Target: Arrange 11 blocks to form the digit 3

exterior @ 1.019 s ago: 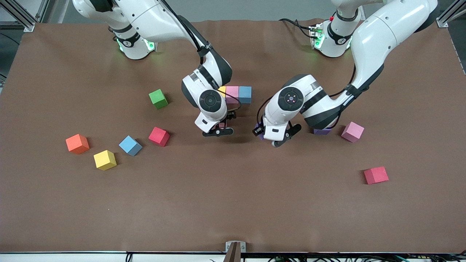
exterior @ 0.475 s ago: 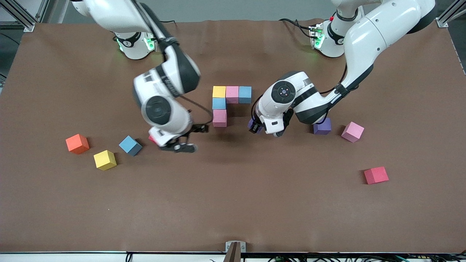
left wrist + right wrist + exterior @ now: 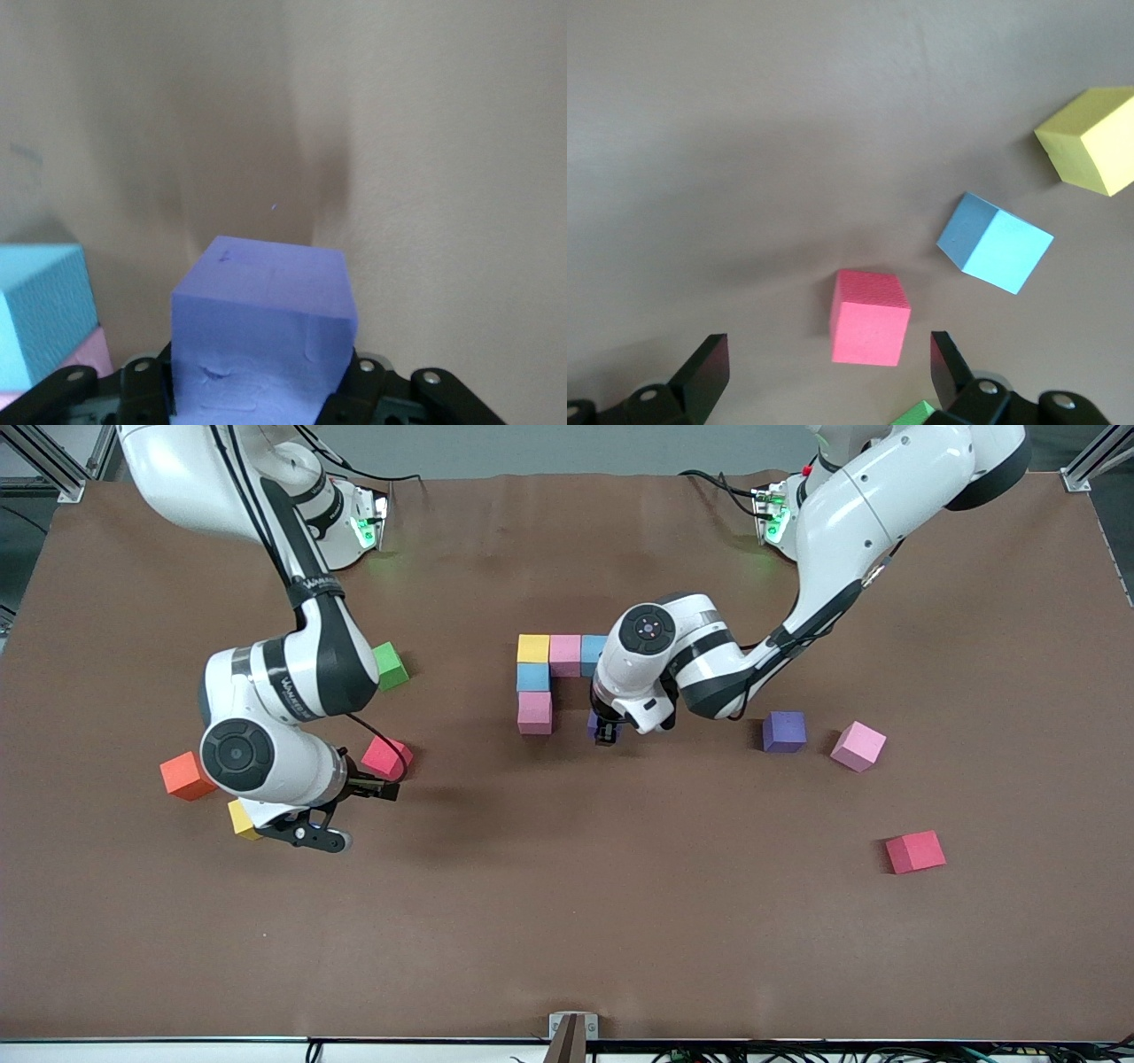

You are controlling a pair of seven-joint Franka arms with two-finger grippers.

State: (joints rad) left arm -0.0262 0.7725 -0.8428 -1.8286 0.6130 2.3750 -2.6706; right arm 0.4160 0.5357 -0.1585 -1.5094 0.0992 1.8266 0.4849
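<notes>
From the front, a partly built figure is seen mid-counter (image 3: 567,921): a yellow cube (image 3: 532,647), a pink cube (image 3: 564,654) and a light blue cube (image 3: 592,654) in a touching row, with a second light blue cube (image 3: 532,677) and a second pink cube (image 3: 534,712) running toward the camera from the yellow one. The left claw (image 3: 605,731) is held just beside that second pink cube, toward the left arm's end, clamped on a purple cube (image 3: 593,724). A second purple cube (image 3: 784,731), a loose pink cube (image 3: 858,746) and a red cube (image 3: 915,851) are scattered toward the left arm's end. The right claw (image 3: 347,813) is spread wide near another red cube (image 3: 386,757); an orange cube (image 3: 185,775), a green cube (image 3: 389,665) and a loose yellow cube (image 3: 240,818) are seen around that arm.

In the left wrist view, the purple cube (image 3: 264,329) is gripped between the fingers, with a light blue cube (image 3: 42,310) beside it.

In the right wrist view, the red cube (image 3: 869,316) is framed between the parted fingers (image 3: 704,372), untouched; a loose light blue cube (image 3: 994,243) and the loose yellow cube (image 3: 1091,138) are seen nearby.
</notes>
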